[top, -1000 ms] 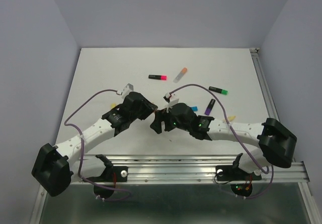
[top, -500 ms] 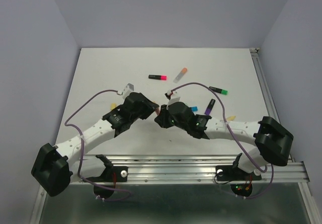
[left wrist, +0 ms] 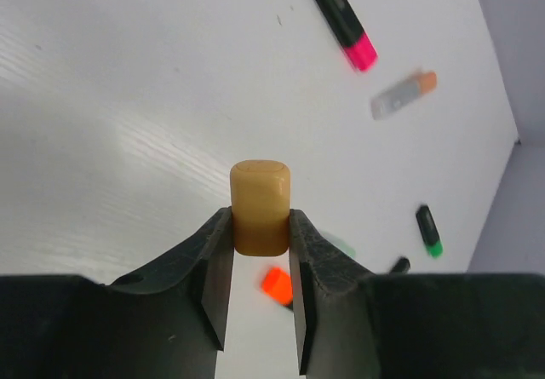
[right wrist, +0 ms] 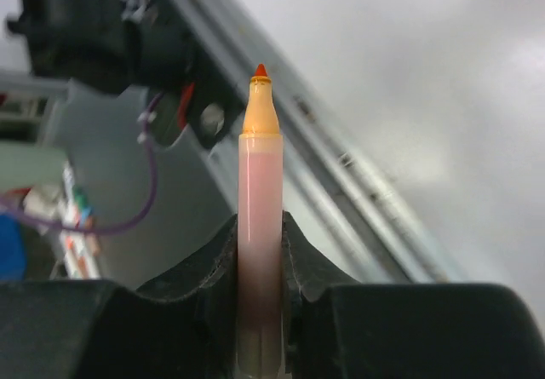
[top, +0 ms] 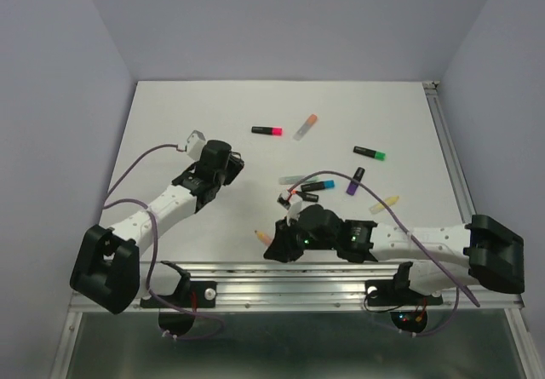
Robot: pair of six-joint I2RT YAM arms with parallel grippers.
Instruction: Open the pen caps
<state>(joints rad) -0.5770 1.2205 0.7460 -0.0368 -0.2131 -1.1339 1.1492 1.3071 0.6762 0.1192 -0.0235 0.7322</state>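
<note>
Left wrist view has the left gripper (left wrist: 260, 247) clamped on a peach cap (left wrist: 260, 204). The stubby cap stands upright between the two fingertips (left wrist: 213, 260), pinched at its lower half, with its rounded top poking out past them, above the white table (left wrist: 128, 98). Farther off on the table lie a pink cap (left wrist: 362, 53) on a black pen (left wrist: 334, 8), an orange cap (left wrist: 426, 80) on a pale pen (left wrist: 393, 104), and to the right a green cap (left wrist: 435, 248) on another black pen (left wrist: 425, 222). A small orange piece (left wrist: 277, 284) shows in the gap between the fingers, below the cap; what it is cannot be told

Right wrist view has the right gripper (right wrist: 260, 251) closed on the pale pink barrel of an uncapped pen (right wrist: 260, 217). The pen runs straight out between the fingers, its peach nose and orange tip (right wrist: 260, 72) bare and well beyond the fingertips, with the metal rail (right wrist: 358, 192) blurred behind it

Top external view places the left gripper (top: 230, 163) over the left middle of the table and the right gripper (top: 274, 244) low by the near edge, about the centre, the pen tip sticking out to its left. The two are well apart. A purple cap (top: 352, 188) lies right of centre among other pens
</note>
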